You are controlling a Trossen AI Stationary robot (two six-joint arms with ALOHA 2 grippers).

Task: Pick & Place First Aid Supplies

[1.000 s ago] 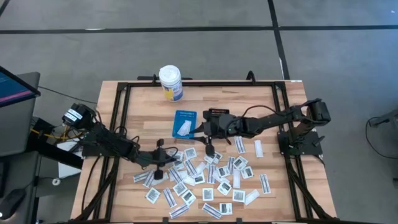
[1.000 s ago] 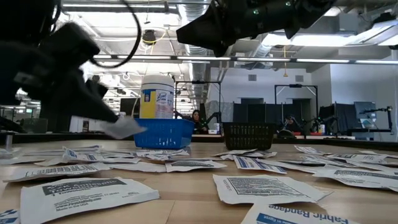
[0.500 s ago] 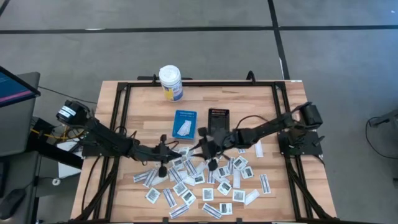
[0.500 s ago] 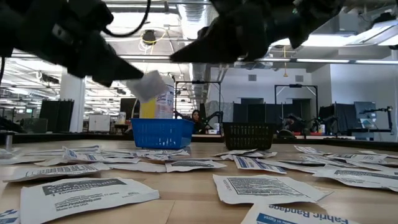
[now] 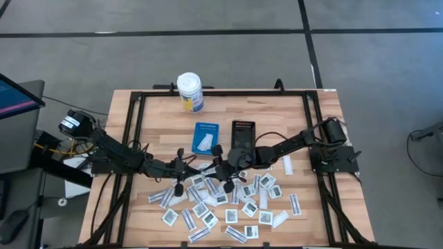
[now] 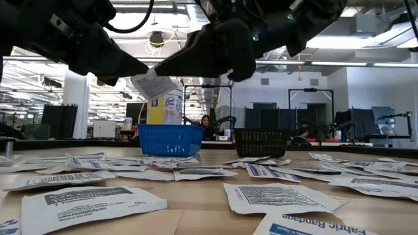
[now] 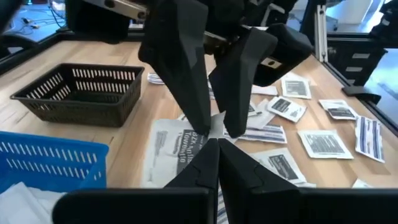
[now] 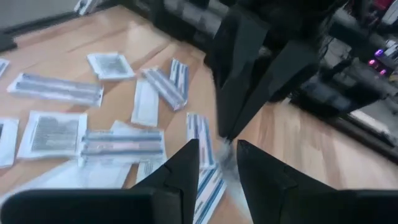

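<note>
Because the small flat white paper packet looks light and floppy, my closed left hand pinches one edge. My right hand, fingers slightly parted, meets it at 12 o'clock of the scattered packets.

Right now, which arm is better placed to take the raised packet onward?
Right, probably: the right gripper is open, its fingers either side of the packet, which the left gripper pinches shut.

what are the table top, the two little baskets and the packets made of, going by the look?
Table top: wood, probably butcher-block, with visible plank seams and pale grain.
Blue basket and black basket: likely moulded plastic, with a uniform slotted lattice and slight sheen.
Packets: matte white paper, apparently, with flat printed faces and edges curling off the table.
</note>
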